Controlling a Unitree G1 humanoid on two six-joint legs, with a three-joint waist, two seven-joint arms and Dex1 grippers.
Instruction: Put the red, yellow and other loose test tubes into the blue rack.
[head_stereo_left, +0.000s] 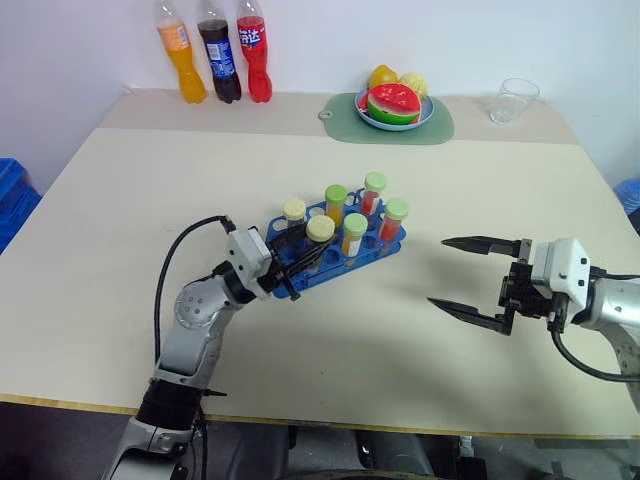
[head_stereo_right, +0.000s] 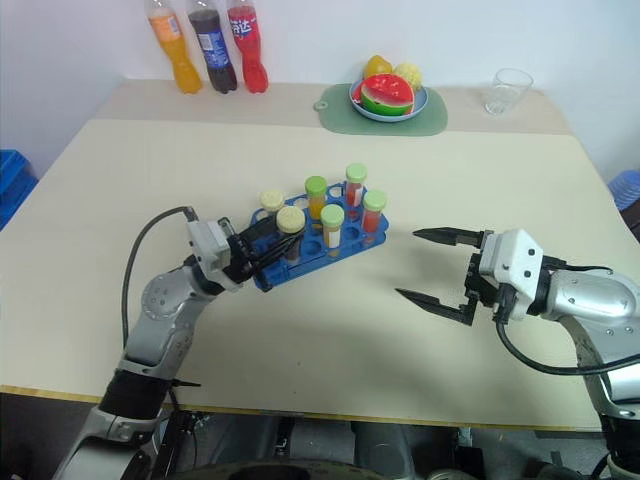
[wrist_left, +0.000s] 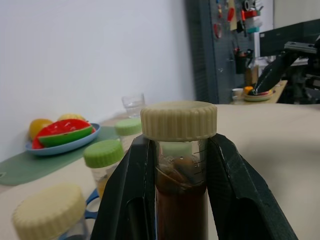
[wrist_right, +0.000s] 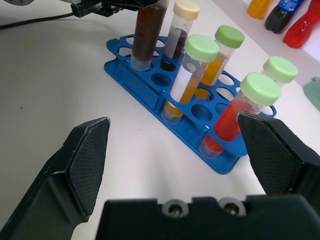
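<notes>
Nearly done: five capped plastic tubes (wrist_right: 202, 75) standing in the blue plastic rack (head_stereo_left: 372, 250) mid-counter (head_stereo_left: 330, 340). Left gripper (head_stereo_left: 292, 262) fingers clamped on the sixth, brown-filled cream-capped tube (wrist_left: 180, 170), bottom entering a rack hole. Right gripper (head_stereo_left: 470, 278) fingers spread wide, empty, beside the rack.

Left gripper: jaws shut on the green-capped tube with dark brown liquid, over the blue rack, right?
Not quite: the cap is cream, not green. The left wrist view shows the left gripper shut on the cream-capped tube of dark brown liquid, over the blue rack.
</notes>
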